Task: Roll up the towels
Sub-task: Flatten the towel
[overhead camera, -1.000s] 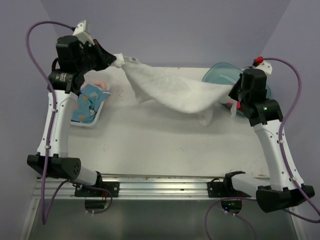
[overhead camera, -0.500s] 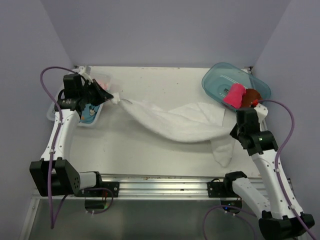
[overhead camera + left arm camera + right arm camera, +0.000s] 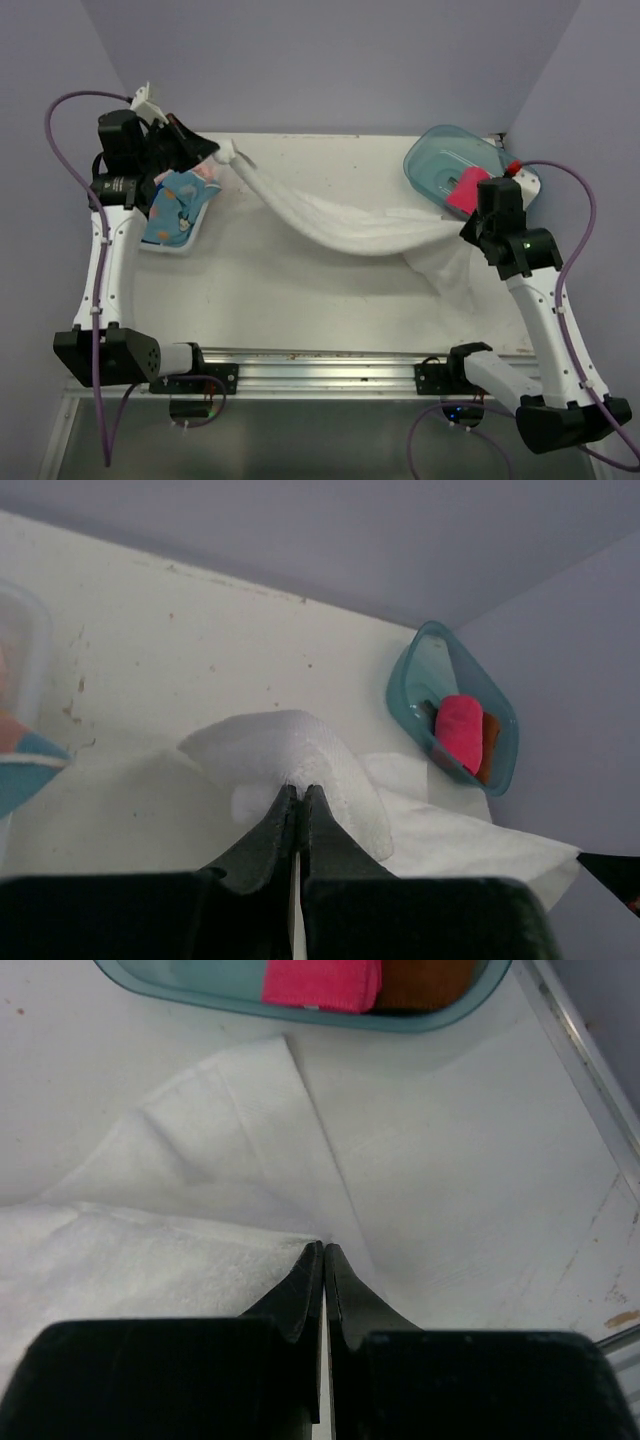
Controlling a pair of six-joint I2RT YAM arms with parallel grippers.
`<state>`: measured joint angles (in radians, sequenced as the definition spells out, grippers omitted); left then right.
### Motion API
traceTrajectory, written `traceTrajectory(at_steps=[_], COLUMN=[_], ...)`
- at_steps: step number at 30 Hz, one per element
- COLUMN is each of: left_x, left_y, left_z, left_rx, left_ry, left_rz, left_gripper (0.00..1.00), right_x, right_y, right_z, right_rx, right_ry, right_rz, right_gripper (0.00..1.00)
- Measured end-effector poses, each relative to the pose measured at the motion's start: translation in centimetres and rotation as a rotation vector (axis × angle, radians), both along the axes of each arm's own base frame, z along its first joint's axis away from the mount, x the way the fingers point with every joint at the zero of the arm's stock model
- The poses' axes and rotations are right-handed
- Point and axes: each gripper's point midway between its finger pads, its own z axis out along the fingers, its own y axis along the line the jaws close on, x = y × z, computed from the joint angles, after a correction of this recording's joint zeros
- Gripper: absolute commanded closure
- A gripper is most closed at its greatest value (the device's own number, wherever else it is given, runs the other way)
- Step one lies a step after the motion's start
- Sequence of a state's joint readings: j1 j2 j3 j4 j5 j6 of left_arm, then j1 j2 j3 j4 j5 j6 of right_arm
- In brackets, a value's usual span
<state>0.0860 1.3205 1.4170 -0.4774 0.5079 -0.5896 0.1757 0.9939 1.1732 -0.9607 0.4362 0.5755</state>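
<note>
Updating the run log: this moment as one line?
white towel: sagging, unrolled | left gripper: shut on one corner | right gripper: shut on opposite end

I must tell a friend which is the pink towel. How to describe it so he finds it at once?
Look at the far right corner of the table, where a clear teal tub stands. The pink towel lies inside it beside a brown towel; it alone is hot pink, unlike the big white towel stretched nearby.
</note>
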Motion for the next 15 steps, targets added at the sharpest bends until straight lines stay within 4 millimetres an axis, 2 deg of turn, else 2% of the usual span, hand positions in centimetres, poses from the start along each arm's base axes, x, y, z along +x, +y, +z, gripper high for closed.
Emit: traceTrajectory(at_steps=[3, 6, 8, 11, 13, 15], left_x=[-0.2, -1.4, -2.0, -2.1, -0.8, 1.7], left_y=[0.0, 0.2, 0.2, 0.4, 0.4, 0.5], left_z=[4.7, 8.8, 10.5, 11.3, 10.5, 9.0], left_rx=[0.007, 0.022, 0.027, 0.029, 0.015, 0.002], left_ry=[-0.114, -0.212, -0.255, -0.274, -0.252, -0.212], left_rz=[0.005, 0.019, 0.027, 0.037, 0.039, 0.041], left_gripper=[1.00, 1.00, 1.00, 1.00, 1.00, 1.00], right_x=[0.5, -0.4, -1.2, -2.3, -2.6, -2.4], right_y=[-0.4, -0.9, -1.2, -1.7, -1.8, -1.8], right_z=[3.4, 5.0, 5.5, 5.1, 4.1, 2.5], right_rx=[-0.010, -0.021, -0.025, -0.036, -0.043, -0.051], right_ry=[-0.097, -0.153, -0.171, -0.170, -0.145, -0.104], right_rz=[-0.007, -0.020, -0.025, -0.038, -0.041, -0.040], right_gripper=[1.00, 1.00, 1.00, 1.00, 1.00, 1.00])
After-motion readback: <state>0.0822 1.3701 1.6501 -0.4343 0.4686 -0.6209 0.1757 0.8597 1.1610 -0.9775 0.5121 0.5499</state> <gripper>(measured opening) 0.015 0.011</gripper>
